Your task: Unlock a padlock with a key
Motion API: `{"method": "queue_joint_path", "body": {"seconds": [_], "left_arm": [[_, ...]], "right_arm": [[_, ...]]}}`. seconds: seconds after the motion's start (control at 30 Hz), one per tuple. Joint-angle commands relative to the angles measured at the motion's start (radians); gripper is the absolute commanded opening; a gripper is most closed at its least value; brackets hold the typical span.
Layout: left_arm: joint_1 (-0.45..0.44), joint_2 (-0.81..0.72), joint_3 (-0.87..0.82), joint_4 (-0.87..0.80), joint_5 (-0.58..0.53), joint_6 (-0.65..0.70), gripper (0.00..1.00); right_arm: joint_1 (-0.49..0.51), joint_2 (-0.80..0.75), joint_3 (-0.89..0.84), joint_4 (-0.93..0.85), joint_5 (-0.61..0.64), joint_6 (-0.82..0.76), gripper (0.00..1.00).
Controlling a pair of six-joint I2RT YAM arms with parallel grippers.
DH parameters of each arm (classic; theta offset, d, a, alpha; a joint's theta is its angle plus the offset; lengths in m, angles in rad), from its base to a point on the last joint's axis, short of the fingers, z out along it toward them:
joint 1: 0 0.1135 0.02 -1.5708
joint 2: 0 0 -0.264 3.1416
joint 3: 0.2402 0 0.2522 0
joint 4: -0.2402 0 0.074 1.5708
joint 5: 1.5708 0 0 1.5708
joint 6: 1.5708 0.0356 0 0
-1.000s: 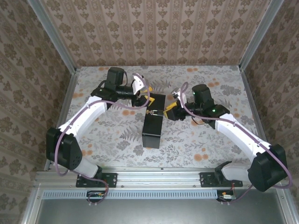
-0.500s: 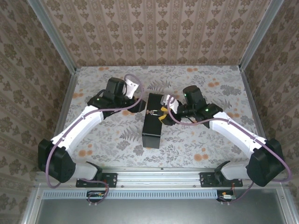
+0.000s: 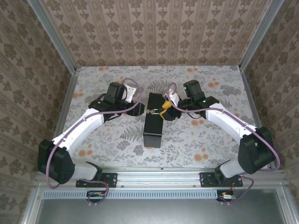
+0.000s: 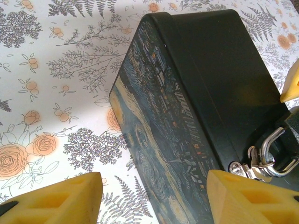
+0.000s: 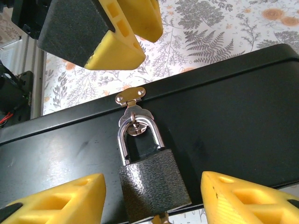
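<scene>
Padlock point(image 5: 152, 179) hangs from the clasp point(image 5: 130, 96) on the box point(image 5: 243, 102). I see it between the wide-apart fingers of my right end effector point(image 5: 153, 198), touching neither. My left end effector point(image 4: 154, 200) is spread apart too, holding nothing, just beside the box.

My left arm point(image 3: 84, 123): elbow bent, reaching inward. My left gripper point(image 4: 149, 198): jaws spread wide. My right arm point(image 3: 229, 122): bent inward likewise. My right gripper point(image 5: 152, 198): jaws parted, yellow fingertips point(image 5: 56, 200) well apart.
</scene>
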Motion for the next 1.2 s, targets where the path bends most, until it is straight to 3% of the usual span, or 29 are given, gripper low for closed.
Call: {"method": "queue_joint_path", "body": {"seconds": [0.0,0.33,0.57,0.83,1.17], "left_arm": [[0.001,-0.017,0.003,0.009,0.007,-0.021,0.61],[-0.001,0.002,0.016,0.013,0.01,-0.027,0.6],[-0.013,0.019,0.012,-0.002,0.015,-0.052,0.6],[-0.015,0.057,-0.021,0.039,0.037,-0.076,0.59],[0.005,0.08,-0.014,0.059,0.046,-0.09,0.59]], "right_arm": [[0.0,0.013,0.027,-0.057,-0.054,0.016,0.56],[0.038,0.019,-0.014,-0.044,-0.021,-0.062,0.38],[0.09,-0.062,-0.087,0.047,0.086,-0.125,0.49],[0.133,-0.091,-0.1,0.065,0.163,-0.19,0.47],[0.184,-0.112,-0.11,0.058,0.299,-0.255,0.27]]}}
